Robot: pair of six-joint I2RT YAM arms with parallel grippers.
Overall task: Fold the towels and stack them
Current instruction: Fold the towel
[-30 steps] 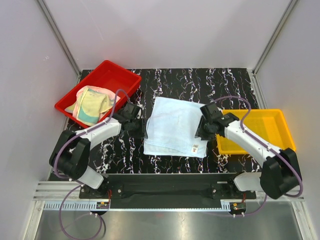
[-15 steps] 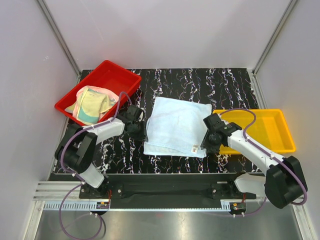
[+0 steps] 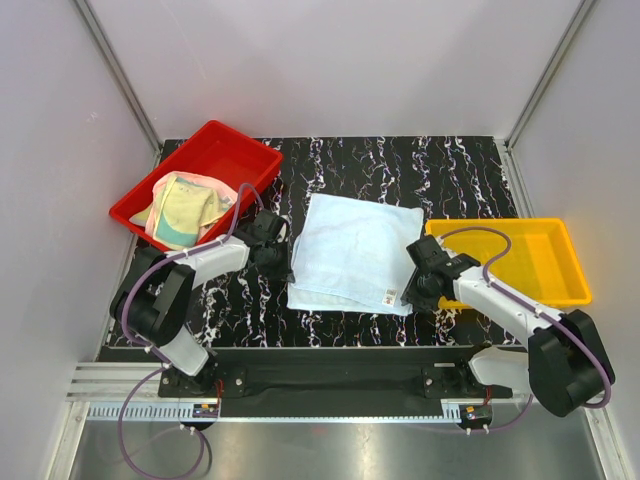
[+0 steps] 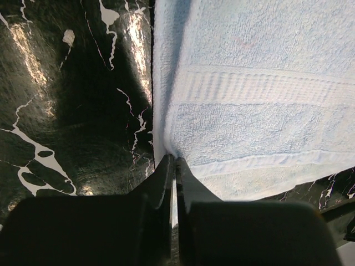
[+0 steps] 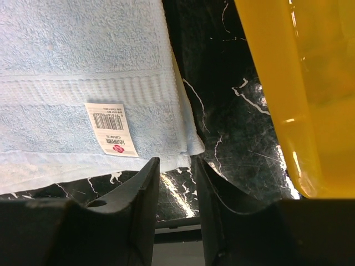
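A: Where's the blue towel?
B: The blue towel (image 3: 355, 250) lies flat in the middle of the desk (image 3: 400, 165). It's doubled over, and the lower layer shows along the near edge. There's a tag (image 5: 112, 129) at its near right corner.
A: Left claw?
B: The left claw (image 4: 175, 166) is down at the towel's left edge, close to the near corner. Its jaws are pinched together with the hem caught between them.
A: Right claw?
B: The right claw (image 5: 176, 163) is at the near right corner, just past the tag. The jaws are partly apart with a narrow gap and grip nothing. The towel corner sits right ahead of that gap. I can't tell if the fingers touch the cloth.
A: Other towels?
B: They're heaped (image 3: 185, 208) in the red tray (image 3: 220, 155) at the far left. Yellow is on top, with pink and teal at the edges.
A: Yellow tray?
B: The yellow tray (image 3: 530, 255) is on the right side of the desk, just beside the right claw and apart from the blue towel.
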